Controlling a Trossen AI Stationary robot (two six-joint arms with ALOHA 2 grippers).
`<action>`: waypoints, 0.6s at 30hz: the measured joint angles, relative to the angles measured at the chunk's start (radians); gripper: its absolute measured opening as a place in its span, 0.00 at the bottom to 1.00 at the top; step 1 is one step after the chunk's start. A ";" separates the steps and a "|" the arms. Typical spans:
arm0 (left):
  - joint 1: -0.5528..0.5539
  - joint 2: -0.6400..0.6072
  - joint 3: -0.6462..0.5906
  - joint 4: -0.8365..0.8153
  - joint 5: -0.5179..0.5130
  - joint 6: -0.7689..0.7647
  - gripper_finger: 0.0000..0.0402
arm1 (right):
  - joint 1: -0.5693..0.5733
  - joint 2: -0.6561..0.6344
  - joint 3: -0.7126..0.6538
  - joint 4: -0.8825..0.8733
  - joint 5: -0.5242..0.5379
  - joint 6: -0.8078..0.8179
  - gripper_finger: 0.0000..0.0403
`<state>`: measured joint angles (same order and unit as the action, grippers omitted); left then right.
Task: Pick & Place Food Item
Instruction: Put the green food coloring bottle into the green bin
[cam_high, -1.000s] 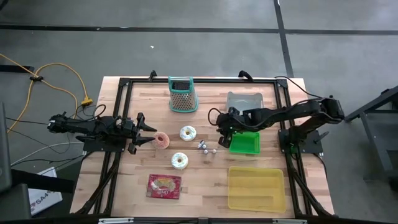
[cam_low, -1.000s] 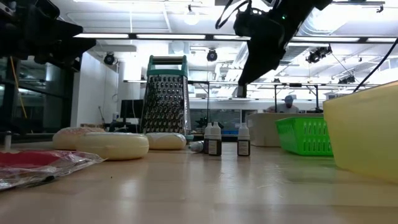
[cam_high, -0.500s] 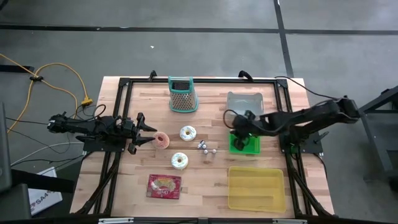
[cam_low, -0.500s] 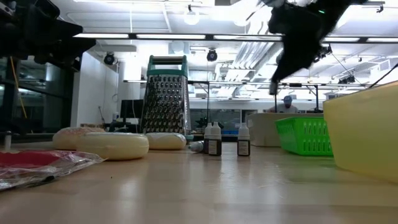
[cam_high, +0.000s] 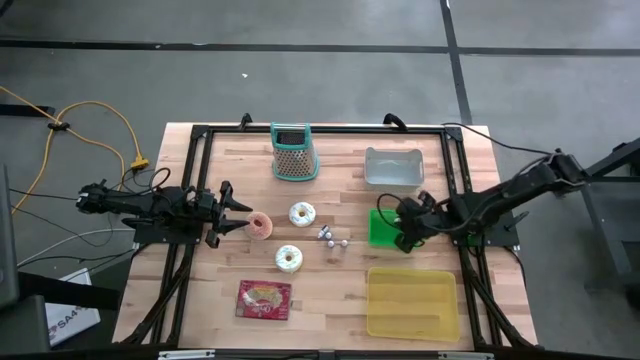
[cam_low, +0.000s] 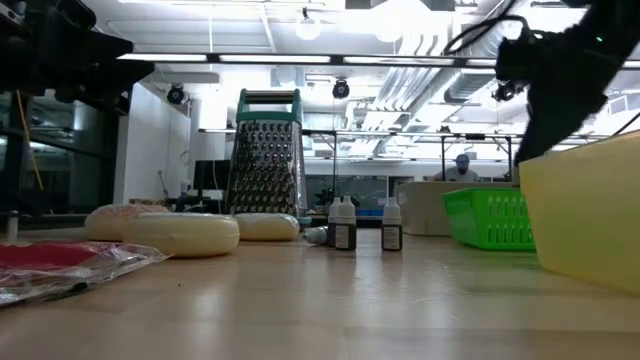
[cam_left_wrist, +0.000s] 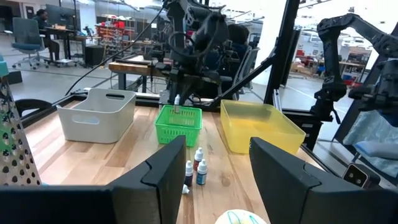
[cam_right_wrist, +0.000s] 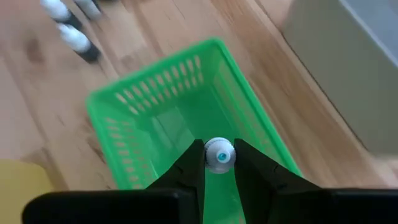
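Holding a small white-capped bottle over the green plastic basket.
Right gripper has its 2 fingers pinched on the bottle's cap, right above the basket's open top, so the carry looks almost done; letting go is what is left. Left gripper waits with fingers partly open near the pink frosted donut. Beyond the basket, 4 more little bottles and 2 white donuts are not moved yet. Basket walls are close around the bottle, with bare wood beside it and the yellow plastic tub nearby.
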<state>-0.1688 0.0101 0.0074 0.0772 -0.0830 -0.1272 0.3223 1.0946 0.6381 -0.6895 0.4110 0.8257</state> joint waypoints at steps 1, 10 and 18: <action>0.000 0.000 0.000 0.000 0.000 0.000 0.42 | 0.012 0.000 -0.009 -0.007 0.005 0.023 0.15; 0.000 0.000 0.000 0.000 0.000 0.000 0.42 | 0.081 0.001 -0.110 -0.008 0.037 0.248 0.15; 0.000 0.000 0.000 -0.001 0.000 0.000 0.42 | 0.084 0.001 -0.116 -0.011 0.062 0.268 0.15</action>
<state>-0.1688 0.0101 0.0074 0.0765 -0.0829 -0.1272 0.4061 1.0954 0.5220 -0.7004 0.4732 1.0939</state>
